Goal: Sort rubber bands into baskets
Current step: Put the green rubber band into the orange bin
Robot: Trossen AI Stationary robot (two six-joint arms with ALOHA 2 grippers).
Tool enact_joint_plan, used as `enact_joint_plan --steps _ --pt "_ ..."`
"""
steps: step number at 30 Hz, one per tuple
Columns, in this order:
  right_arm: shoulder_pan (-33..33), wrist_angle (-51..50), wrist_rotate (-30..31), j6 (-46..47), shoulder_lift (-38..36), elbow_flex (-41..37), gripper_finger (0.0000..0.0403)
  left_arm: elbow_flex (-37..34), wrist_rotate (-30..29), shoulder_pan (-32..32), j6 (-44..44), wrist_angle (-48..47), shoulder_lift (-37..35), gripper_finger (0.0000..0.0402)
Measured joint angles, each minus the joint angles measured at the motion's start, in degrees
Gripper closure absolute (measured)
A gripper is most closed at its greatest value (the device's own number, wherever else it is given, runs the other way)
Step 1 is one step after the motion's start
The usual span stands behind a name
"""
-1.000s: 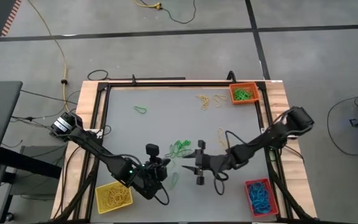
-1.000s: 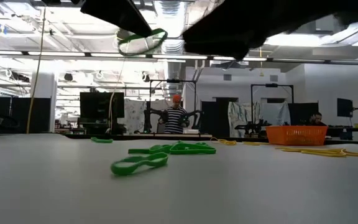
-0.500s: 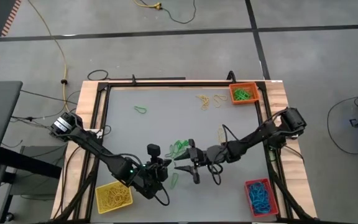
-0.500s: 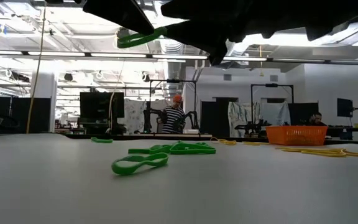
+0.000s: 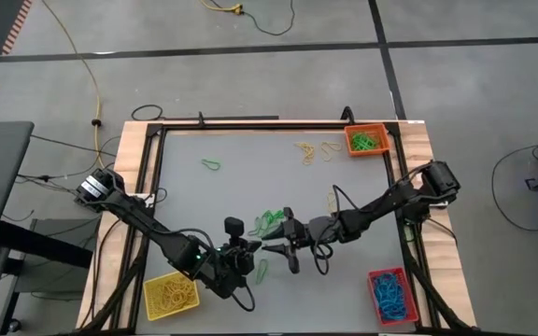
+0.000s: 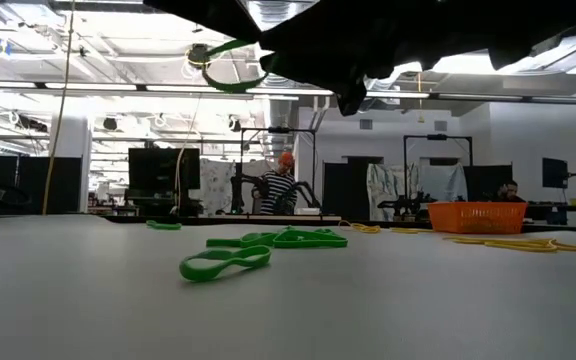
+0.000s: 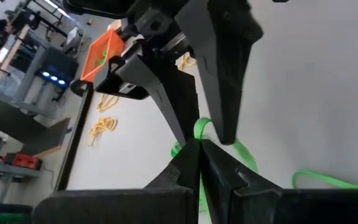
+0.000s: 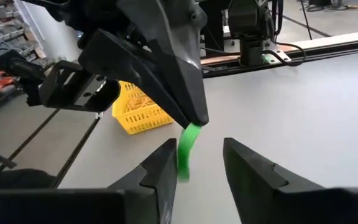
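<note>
A green rubber band (image 8: pixel 188 149) hangs in the air over the table's near middle, with my left gripper (image 8: pixel 197 121) shut on it. My right gripper (image 8: pixel 199 152) is open, level with the band, one finger on each side of it. In the high view the two grippers meet tip to tip: left (image 5: pixel 253 248), right (image 5: pixel 269 246). More green bands lie on the table (image 5: pixel 271 221) (image 5: pixel 261 271) (image 5: pixel 212 165), and yellow ones (image 5: pixel 316 151) lie at the far right. The yellow basket (image 5: pixel 171 294), red basket (image 5: pixel 390 294) and orange basket (image 5: pixel 366 141) stand at the table's corners. My left gripper pinches the band's upper end (image 7: pixel 201 127) between its two fingertips, coming slanting down from the table's near left. The band hangs below the tips, slack and clear of the table. My right gripper's fingers (image 8: pixel 166 155) flank the band; whether one touches it I cannot tell.
The red basket holds blue bands, the orange one green bands, the yellow one yellow bands. A black frame (image 5: pixel 250 123) edges the grey table. A single yellow band (image 5: pixel 332 198) lies right of centre. People and equipment show in the room beyond.
My right gripper has moved toward the table's left, up to the left gripper, and has rolled a little; its fingers now stand around the hanging green band. The left gripper has kept its place with the band.
</note>
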Motion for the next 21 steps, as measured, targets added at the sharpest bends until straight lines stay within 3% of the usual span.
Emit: enact_joint_plan --steps 8,13,21 --pt "-0.39 -0.8 0.0 -4.5 0.0 0.01 0.0381 0.0 1.43 0.18 -1.48 0.0 0.0 0.0401" --pt "-1.11 -4.2 -0.04 -5.55 -0.93 0.01 0.0381 -0.13 1.39 0.18 -3.9 0.06 -0.02 0.0389" --pt "-6.49 -19.2 0.11 -6.35 -7.7 0.01 0.0382 -2.92 1.25 0.14 -11.51 -1.47 -0.04 0.0303"
